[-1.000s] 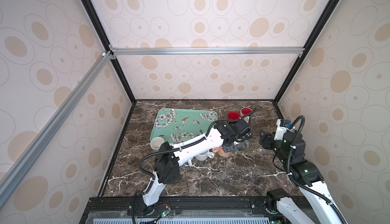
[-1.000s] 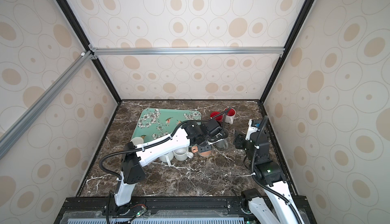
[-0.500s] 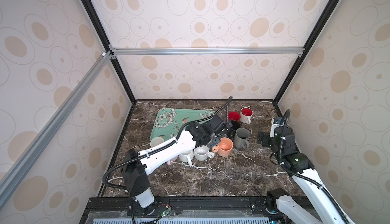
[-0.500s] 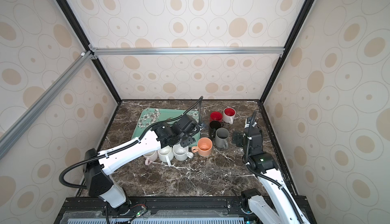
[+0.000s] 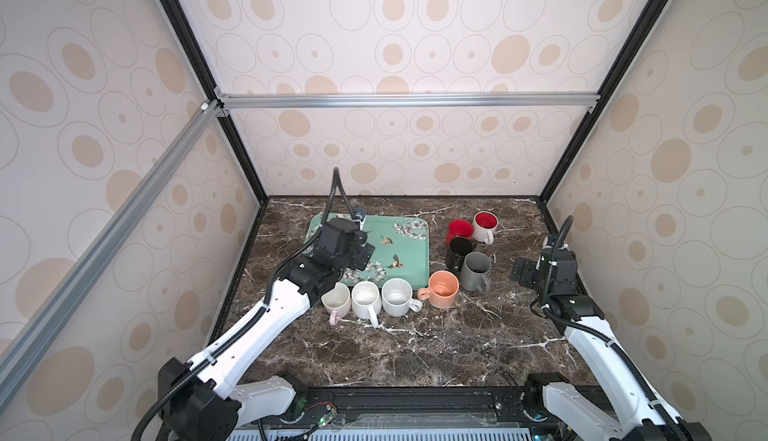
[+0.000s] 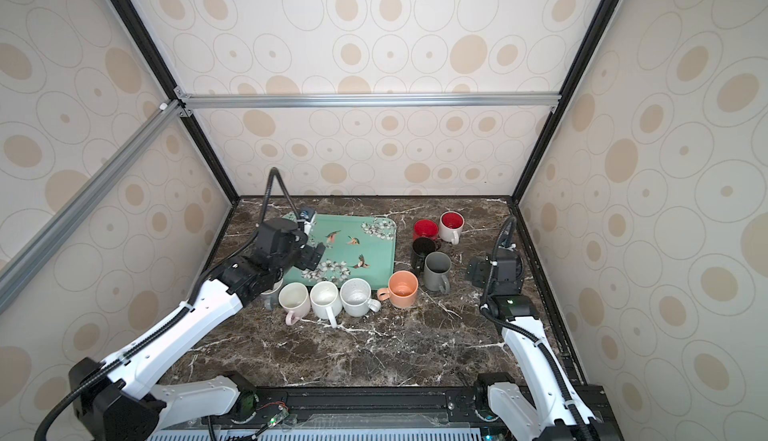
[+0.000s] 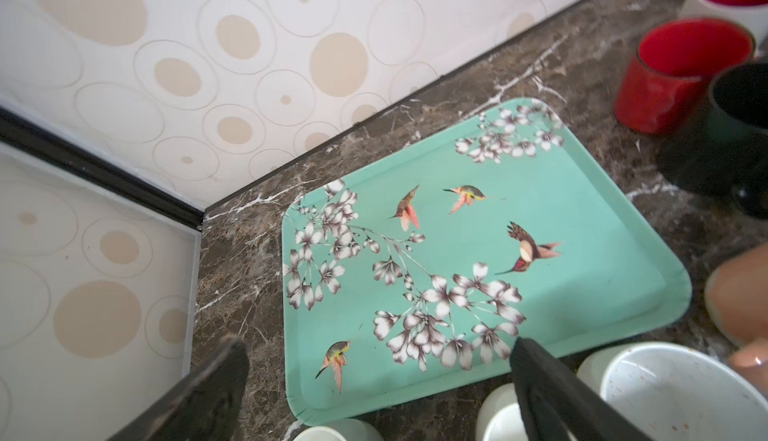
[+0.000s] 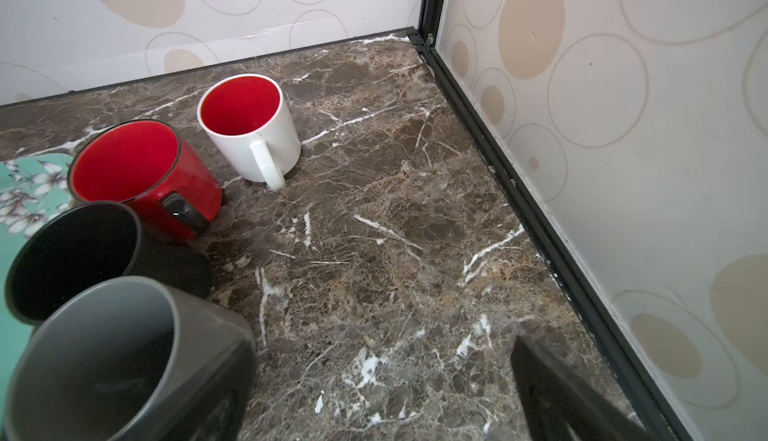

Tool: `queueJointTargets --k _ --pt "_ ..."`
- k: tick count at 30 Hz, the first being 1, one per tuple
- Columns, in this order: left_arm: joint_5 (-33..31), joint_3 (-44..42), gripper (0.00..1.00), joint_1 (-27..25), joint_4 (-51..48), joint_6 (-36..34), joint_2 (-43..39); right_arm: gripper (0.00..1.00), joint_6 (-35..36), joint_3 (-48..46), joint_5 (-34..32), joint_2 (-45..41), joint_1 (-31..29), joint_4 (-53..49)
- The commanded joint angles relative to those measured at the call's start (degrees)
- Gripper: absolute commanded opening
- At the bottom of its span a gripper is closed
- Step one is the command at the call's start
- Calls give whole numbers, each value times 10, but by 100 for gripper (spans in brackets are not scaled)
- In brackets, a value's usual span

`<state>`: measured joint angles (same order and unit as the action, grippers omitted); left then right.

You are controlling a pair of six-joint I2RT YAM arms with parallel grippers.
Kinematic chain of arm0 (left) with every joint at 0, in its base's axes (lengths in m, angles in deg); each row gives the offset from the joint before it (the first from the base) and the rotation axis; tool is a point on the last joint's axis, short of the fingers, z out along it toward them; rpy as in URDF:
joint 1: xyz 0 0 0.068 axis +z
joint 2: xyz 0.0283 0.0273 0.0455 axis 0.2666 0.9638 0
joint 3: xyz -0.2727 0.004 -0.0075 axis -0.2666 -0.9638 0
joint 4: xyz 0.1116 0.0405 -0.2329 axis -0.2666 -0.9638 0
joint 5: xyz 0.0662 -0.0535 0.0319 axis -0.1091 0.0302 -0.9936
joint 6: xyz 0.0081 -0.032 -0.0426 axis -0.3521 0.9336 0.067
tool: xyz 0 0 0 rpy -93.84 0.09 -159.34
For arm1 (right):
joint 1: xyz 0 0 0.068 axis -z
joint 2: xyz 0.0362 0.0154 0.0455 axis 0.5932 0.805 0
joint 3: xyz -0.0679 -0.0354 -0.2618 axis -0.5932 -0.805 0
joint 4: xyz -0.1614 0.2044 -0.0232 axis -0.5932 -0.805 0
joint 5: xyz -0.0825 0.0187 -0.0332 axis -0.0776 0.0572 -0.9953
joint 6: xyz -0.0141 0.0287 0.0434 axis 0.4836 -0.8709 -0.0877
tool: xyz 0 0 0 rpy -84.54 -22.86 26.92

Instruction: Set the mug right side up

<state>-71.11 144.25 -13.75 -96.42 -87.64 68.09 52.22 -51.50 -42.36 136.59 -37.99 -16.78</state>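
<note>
Left tool [image 7: 376,349]: released, jaws wide, holding nothing, above the green tray [image 7: 582,218].
Right tool [image 8: 382,351]: released, empty, near the gray mug [image 8: 104,356], apart from it.
Mug position: gray mug upright on the desk [image 8: 395,231], mouth up, just beside the black mug [image 8: 70,252].

Left arm [image 5: 266,326] & right arm [image 5: 598,347]: white shells, black joints, black ribbed cables [image 5: 333,189]; 1 green light [image 6: 512,302] on right.
</note>
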Motion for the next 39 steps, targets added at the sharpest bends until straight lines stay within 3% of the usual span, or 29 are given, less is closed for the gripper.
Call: queueJointTargets --k 1,7,11,23,28,39 --pt "56 -33 100 58 53 50 -39 100 -26 -35 14 17 6 73" --pt "156 -85 100 186 78 123 -67 100 -33 -128 44 41 10 260" --pt "203 -114 100 249 114 160 -80 100 -16 -128 45 78 10 289" --pt "244 -219 100 341 203 209 -120 100 16 -211 50 153 12 504" --pt "231 -241 100 353 222 205 -112 100 26 -213 82 166 12 536" --pt "100 -349 100 369 349 182 -141 100 47 -202 129 181 12 541"
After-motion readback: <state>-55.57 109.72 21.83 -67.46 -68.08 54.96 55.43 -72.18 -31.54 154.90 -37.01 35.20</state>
